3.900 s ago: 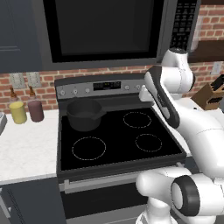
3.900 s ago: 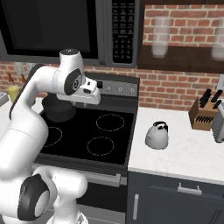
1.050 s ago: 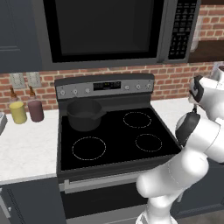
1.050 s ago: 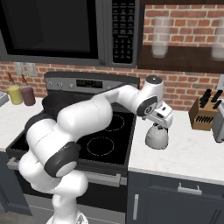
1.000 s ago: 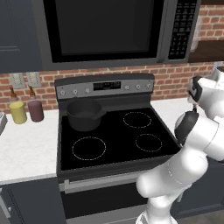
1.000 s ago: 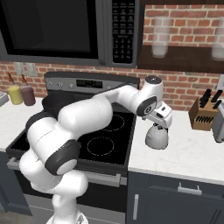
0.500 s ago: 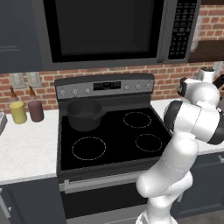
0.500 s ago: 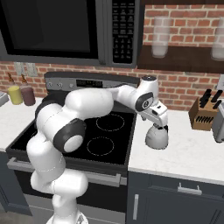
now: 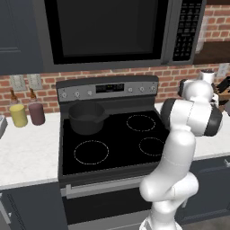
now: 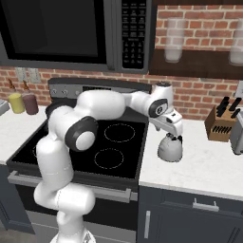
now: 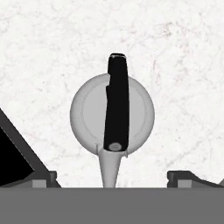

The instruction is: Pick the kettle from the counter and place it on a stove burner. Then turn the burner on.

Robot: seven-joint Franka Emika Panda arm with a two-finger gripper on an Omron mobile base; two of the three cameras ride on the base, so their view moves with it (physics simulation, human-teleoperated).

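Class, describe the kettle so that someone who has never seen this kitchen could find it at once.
Start at the black glass stove and move right onto the white marbled counter. The kettle stands there near the stove's edge, directly under the open gripper. It is a squat silvery dome with a dark arched handle, unlike the wide dark pot on the stove or the knife block by the wall.
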